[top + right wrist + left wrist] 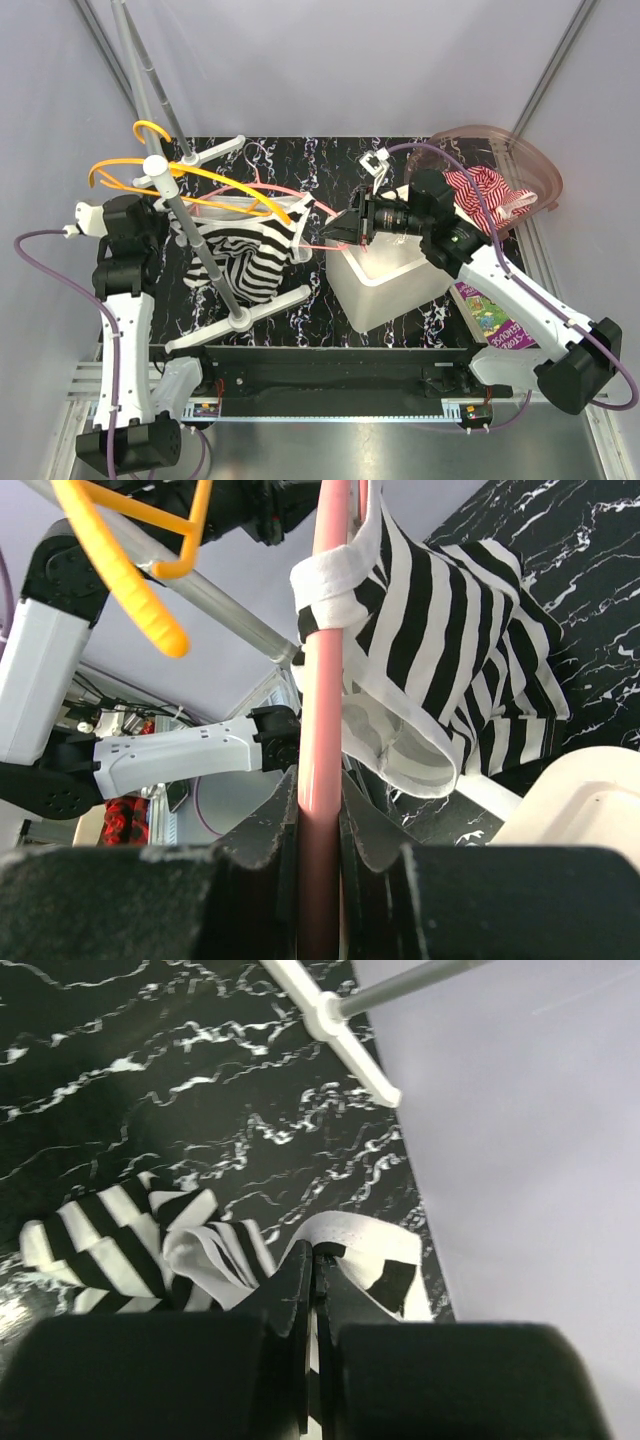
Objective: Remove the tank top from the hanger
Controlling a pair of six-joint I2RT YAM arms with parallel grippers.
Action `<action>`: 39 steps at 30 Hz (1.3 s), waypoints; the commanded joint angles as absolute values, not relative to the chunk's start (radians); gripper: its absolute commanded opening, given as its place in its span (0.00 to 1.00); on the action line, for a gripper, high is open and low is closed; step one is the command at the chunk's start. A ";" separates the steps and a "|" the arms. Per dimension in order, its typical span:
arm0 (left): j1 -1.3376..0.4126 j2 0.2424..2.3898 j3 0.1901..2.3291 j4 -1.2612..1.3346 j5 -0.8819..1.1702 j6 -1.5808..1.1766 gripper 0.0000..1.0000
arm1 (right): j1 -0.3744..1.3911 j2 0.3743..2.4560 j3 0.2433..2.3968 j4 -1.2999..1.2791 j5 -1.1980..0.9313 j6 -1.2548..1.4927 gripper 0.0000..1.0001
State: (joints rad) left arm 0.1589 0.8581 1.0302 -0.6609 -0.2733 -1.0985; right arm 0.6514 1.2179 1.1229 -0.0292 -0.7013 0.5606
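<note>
The black-and-white striped tank top [245, 255] hangs from a pink hanger [296, 193] over the black marbled table. My right gripper [336, 231] is shut on the hanger's end; in the right wrist view the pink bar [325, 680] runs up between my closed jaws [320, 815], with a white strap [330, 585] looped round it and the top [450, 650] draped to the right. My left gripper [172, 220] is at the top's left side. In the left wrist view it [315, 1265] is shut on the top's white hem [360, 1240], with striped fabric [120, 1245] bunched to the left.
A grey rack pole [200, 250] with white crossbars slants across the left of the table. Yellow hangers [150, 168] hang on it. A white bin [390, 285] sits under my right arm. A pink basket [530, 165] with red-striped cloth [485, 190] and a book [492, 318] lie at right.
</note>
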 commanded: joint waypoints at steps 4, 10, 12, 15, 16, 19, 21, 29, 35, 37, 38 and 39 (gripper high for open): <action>0.176 0.864 0.974 -0.727 -0.322 -1.132 0.00 | 0.641 1.169 1.149 0.086 -0.695 0.598 0.00; 0.179 0.882 0.951 -0.670 -0.298 -1.105 0.00 | 0.634 1.181 1.134 0.155 -0.732 0.683 0.00; 0.179 0.874 0.956 -0.676 -0.298 -1.091 0.00 | 0.626 1.186 1.127 0.161 -0.724 0.693 0.00; 0.179 0.851 0.937 -0.712 -0.288 -1.097 0.00 | 0.620 1.210 1.158 0.172 -0.723 0.701 0.00; 0.179 0.847 0.921 -0.721 -0.272 -1.115 0.00 | 0.620 1.221 1.169 0.176 -0.721 0.706 0.00; 0.181 0.827 0.879 -0.742 -0.186 -1.144 0.00 | 0.620 1.261 1.215 0.193 -0.715 0.727 0.00; 0.179 0.818 0.847 -0.742 -0.122 -1.155 0.00 | 0.620 1.298 1.232 0.201 -0.718 0.742 0.00; 0.179 0.648 0.779 -0.752 -0.069 -1.154 0.19 | 0.620 1.393 1.311 0.146 -0.735 0.714 0.00; 0.179 0.546 0.779 -0.773 0.035 -1.114 0.55 | 0.620 1.454 1.341 0.118 -0.773 0.660 0.00; 0.179 0.525 0.778 -0.778 0.095 -1.153 0.56 | 0.620 1.473 1.341 0.118 -0.814 0.649 0.00; 0.181 0.516 0.775 -0.778 0.119 -1.179 0.57 | 0.623 1.474 1.336 0.121 -0.822 0.635 0.00; 0.179 0.505 0.775 -0.779 0.165 -1.239 0.56 | 0.624 1.474 1.329 0.124 -0.830 0.627 0.00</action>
